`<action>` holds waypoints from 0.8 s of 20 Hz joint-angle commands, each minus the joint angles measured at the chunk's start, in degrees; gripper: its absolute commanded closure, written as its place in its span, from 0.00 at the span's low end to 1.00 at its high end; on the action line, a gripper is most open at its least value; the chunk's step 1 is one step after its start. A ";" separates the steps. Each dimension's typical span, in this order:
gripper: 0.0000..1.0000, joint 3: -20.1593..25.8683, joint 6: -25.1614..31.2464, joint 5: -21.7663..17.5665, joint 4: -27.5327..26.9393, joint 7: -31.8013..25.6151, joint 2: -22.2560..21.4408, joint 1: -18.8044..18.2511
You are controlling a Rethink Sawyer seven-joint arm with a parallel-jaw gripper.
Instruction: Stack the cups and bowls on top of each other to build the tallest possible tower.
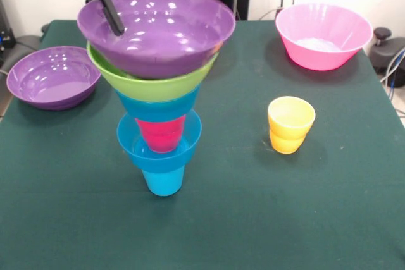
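Reaching into the top purple bowl [158, 30] of the tower [158, 99], centre-left on the green table [253, 207], the gripper [111, 14] shows one black finger; spread cannot be told; yellow cup [290, 124] stands apart.

We see the tower [159, 102] under the gripper [117, 28]: blue cup, blue bowl, red cup, blue bowl, green bowl, purple bowl tilted on top. A second purple bowl [52, 77], a yellow cup [290, 124] and a pink bowl [323, 35] stand apart from it.
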 commanded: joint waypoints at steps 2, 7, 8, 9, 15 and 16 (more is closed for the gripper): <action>1.00 -2.20 6.95 -2.69 -0.81 -12.16 0.80 2.57; 1.00 -2.05 7.04 -2.51 -0.70 -12.13 0.71 2.48; 1.00 -2.01 7.08 -2.48 -0.69 -12.16 0.70 2.44; 1.00 -2.01 7.09 -2.47 -0.68 -12.22 0.79 2.39; 1.00 -1.82 7.82 -2.15 -1.03 -12.80 1.00 2.15; 1.00 -1.81 7.96 -2.11 -1.09 -12.82 0.88 2.20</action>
